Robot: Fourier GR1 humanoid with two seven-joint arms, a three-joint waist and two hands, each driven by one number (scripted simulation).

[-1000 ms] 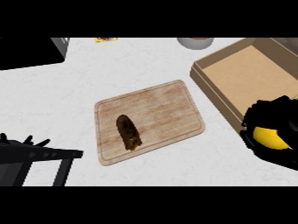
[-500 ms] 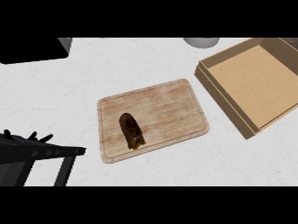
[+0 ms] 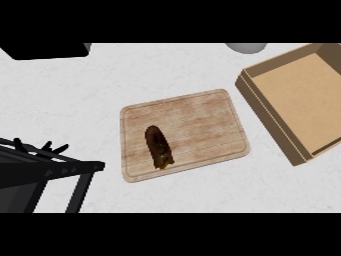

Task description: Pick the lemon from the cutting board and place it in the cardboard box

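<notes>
Right hand and lemon gone from view since earlier frame; lemon's whereabouts: cannot tell. One cutting board (image 3: pixel 202 125) bears one dark brown item (image 3: pixel 158 147). One cardboard box (image 3: pixel 306 100) beside it. One left hand (image 3: pixel 46 147) low left, fingers straight.

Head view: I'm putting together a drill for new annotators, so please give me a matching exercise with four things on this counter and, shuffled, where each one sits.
Things:
1. cutting board
2. cardboard box
3. dark brown item
4. left robot hand

Places:
A. lower left of the view, fingers up
B. on the cutting board's left half
C. right side of the counter
D. centre of the counter

Pairs: 1-D, 2-C, 3-B, 4-A
</notes>
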